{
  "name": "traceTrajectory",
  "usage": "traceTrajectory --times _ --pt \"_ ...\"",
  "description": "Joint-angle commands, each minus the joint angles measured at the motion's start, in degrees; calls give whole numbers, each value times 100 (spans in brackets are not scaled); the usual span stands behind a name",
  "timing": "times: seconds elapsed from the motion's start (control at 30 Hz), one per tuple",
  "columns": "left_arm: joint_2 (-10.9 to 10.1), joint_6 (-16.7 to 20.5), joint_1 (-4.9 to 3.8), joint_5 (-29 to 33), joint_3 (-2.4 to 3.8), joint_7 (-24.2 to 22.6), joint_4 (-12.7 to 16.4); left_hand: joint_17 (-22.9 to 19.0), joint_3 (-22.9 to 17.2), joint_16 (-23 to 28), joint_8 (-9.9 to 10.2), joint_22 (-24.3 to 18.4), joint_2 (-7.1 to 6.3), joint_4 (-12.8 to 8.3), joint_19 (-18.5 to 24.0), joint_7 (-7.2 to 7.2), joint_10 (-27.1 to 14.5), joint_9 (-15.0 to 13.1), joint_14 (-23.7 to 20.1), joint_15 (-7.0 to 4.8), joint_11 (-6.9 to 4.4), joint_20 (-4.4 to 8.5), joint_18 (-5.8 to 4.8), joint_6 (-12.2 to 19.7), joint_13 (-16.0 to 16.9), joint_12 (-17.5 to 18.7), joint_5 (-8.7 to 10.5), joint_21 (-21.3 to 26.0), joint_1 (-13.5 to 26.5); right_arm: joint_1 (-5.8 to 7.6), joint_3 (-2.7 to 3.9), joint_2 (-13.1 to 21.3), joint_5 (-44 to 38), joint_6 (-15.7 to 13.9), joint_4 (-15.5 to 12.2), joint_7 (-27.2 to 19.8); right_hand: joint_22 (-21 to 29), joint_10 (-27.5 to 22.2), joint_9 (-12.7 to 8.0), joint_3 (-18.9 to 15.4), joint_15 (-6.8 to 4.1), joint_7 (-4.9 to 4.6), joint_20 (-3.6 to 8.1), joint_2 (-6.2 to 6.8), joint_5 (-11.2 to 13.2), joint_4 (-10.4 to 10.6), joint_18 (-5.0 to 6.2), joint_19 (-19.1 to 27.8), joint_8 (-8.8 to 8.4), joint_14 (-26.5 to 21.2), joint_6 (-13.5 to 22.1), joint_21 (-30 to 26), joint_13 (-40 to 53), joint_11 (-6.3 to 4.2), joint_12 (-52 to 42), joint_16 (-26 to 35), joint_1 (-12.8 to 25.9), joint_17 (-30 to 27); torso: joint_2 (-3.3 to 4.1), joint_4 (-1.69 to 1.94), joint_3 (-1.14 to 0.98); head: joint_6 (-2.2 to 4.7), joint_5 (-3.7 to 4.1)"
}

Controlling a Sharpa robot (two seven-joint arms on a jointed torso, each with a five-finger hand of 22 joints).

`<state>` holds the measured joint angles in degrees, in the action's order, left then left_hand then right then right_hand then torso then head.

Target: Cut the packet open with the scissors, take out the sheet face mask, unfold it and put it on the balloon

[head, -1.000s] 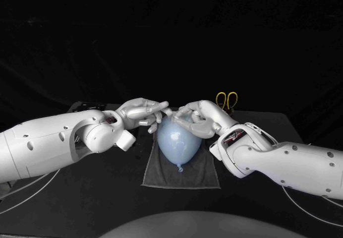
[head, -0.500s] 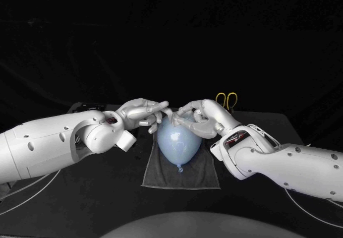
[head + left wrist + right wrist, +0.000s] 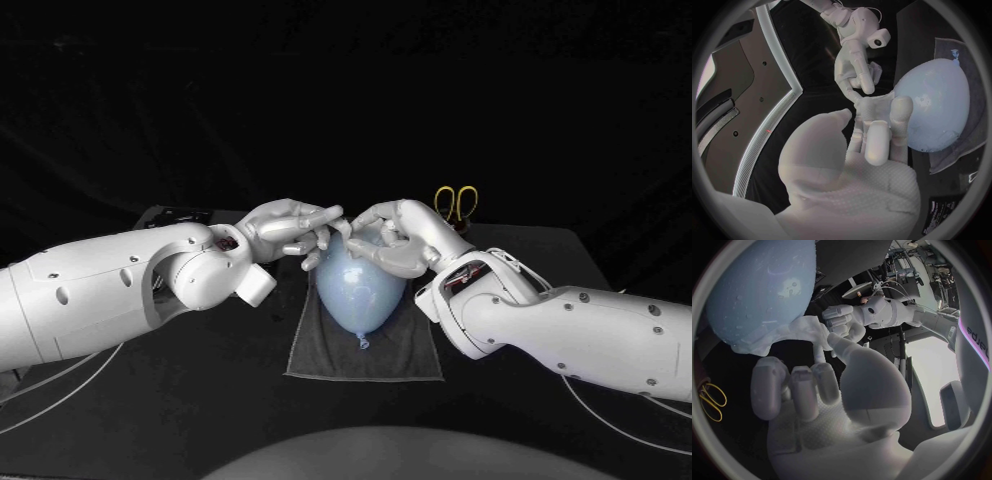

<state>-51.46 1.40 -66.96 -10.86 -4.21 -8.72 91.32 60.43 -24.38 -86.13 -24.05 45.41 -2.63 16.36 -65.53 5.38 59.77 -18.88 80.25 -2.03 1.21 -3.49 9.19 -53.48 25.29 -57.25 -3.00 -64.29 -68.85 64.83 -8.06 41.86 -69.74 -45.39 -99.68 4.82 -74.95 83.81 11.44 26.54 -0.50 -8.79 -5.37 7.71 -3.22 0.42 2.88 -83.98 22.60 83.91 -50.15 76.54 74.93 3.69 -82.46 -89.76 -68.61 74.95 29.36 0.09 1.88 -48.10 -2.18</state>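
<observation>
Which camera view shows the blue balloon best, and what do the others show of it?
The left wrist view: the balloon fills much of it, from wide end to knot. The head view shows it smaller, with its wide end partly covered. The right wrist view shows its wide end close up.

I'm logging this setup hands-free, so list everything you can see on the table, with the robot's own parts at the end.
balloon: one, pale blue, lying on the cloth at the table's middle, knot toward the robot.
sheet mask: one, translucent white, draped over the balloon's far, round end.
cloth: one, dark grey, spread flat under the balloon.
scissors: one pair, yellow handles, at the table's far side behind the right hand.
table: one, black.
left hand: one, silver, pinches the mask at the balloon's far end.
right hand: one, silver, pinches the mask opposite the left hand.
</observation>
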Motion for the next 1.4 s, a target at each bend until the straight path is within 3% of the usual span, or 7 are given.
traceTrajectory --times 0.03,0.7,0.8,0.87,1.0,1.13,1.4 --pt "19 -196 -5 57 7 -112 31 14 -15 -24 72 15 33 13 -36 48 -32 34 24 13 38 -24 -73 62 21 -49 18 -40 -12 -1 5 -33 -5 163 7 -32 -1121 -22 -11 -50 42 -7 -30 64 12 9 -3 -119 -27 609 33 -23 735 37 26 -24 4 1505 -2 -1 -3 12 1" --pt "66 -298 -5 57 7 -110 86 95 71 -44 445 61 63 35 -35 190 -118 260 38 118 161 -106 -80 300 78 -207 19 -70 123 -1 4 -60 76 279 -29 -6 -1095 -75 -32 -674 39 26 -40 213 -36 339 18 -75 -61 609 -18 -120 696 22 55 -24 266 1505 -2 -10 -8 31 20" --pt "75 -304 -5 45 7 -112 99 93 110 -45 487 68 61 36 -34 199 -126 288 35 128 170 -117 -80 310 83 -225 20 -74 173 -1 4 -52 190 244 -30 1 -1104 -60 -11 -671 18 58 -27 79 -130 414 13 -88 -3 609 -125 -88 709 -5 38 -24 243 1505 1 -6 -9 40 23" --pt "81 -306 -5 29 7 -117 107 99 133 -47 529 73 62 33 -34 210 -131 311 36 135 179 -124 -80 338 85 -237 20 -78 196 -1 4 -45 315 224 -33 -16 -1110 -36 -6 -526 -12 92 2 -205 -266 514 10 -101 33 609 -214 -64 727 -41 17 -24 160 1505 4 -5 -9 32 26" --pt "91 -284 -5 -4 7 -126 110 118 173 -51 595 80 57 31 -33 225 -138 347 40 147 191 -135 -80 382 89 -256 20 -83 226 -1 4 -31 535 204 -44 -74 -1123 -17 -7 -293 -50 135 31 -463 -425 574 0 -121 59 609 -286 -19 741 -82 2 -24 45 1505 5 -7 -7 21 33" --pt "105 -264 -5 -28 7 -121 103 125 224 -55 685 87 48 30 -30 238 -145 391 40 155 198 -145 -79 453 92 -277 21 -88 247 -1 4 -18 731 201 -51 -167 -1136 5 0 93 -90 174 71 -675 -514 490 -8 -141 93 609 -328 25 759 -125 -15 -24 -167 1505 -1 -6 -6 19 44" --pt "109 -156 -5 -42 8 -146 69 153 285 -60 730 100 31 33 -33 242 -147 414 48 158 199 -150 -80 471 94 -294 21 -96 286 -1 4 41 1091 345 -74 -388 -1134 1 22 758 -80 153 75 -722 -443 351 -9 -137 141 609 -304 15 750 -108 -3 -24 -158 1505 -2 -5 -6 4 50"
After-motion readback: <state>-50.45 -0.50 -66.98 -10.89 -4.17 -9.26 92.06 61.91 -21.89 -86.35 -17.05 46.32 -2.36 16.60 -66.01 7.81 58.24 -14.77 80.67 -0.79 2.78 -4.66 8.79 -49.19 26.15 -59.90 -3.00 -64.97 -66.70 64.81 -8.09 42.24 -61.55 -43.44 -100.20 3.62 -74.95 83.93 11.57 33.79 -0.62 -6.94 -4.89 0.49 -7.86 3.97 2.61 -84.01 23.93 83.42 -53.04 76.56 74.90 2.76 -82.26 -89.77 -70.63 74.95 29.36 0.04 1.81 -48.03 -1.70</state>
